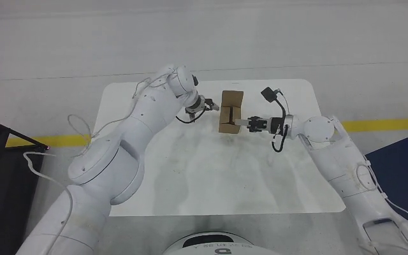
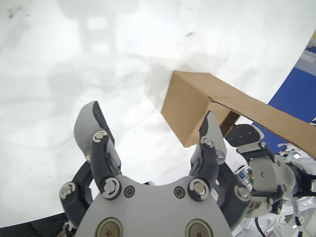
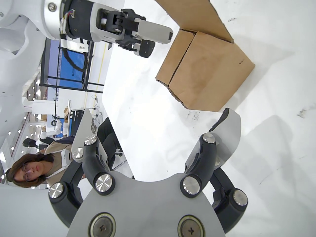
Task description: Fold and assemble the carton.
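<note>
The left gripper (image 2: 151,110) is open wide, and there is nothing between its fingers (image 2: 98,122). One fingertip sits right at the near corner of the brown carton (image 2: 187,104), but I cannot tell if it touches. The right gripper (image 3: 156,112) is open wide too, and it holds nothing. One of its fingertips is just beside the bottom edge of the carton, and again I cannot tell if they touch. The carton is past the tips of both grippers, not inside either one. Seen from above, it stands between them, with the left gripper at its 9 o'clock side and the right gripper at its 4 o'clock side. The carton is partly made. It has a box shape with folded sides, and one long flap (image 3: 187,3) sticks out from it. From above, its top looks mostly brown, with a thin dark line. It stands on a white table (image 1: 191,185), a bit toward 12 o'clock from the middle. The table has some small dark marks (image 2: 189,34) on it. Around the table is a grey floor (image 1: 204,38). A yellow line (image 1: 382,124) runs over the floor at 3 o'clock, with a dark blue patch (image 1: 398,156) near it. A black frame (image 1: 16,137) stands at 9 o'clock.
</note>
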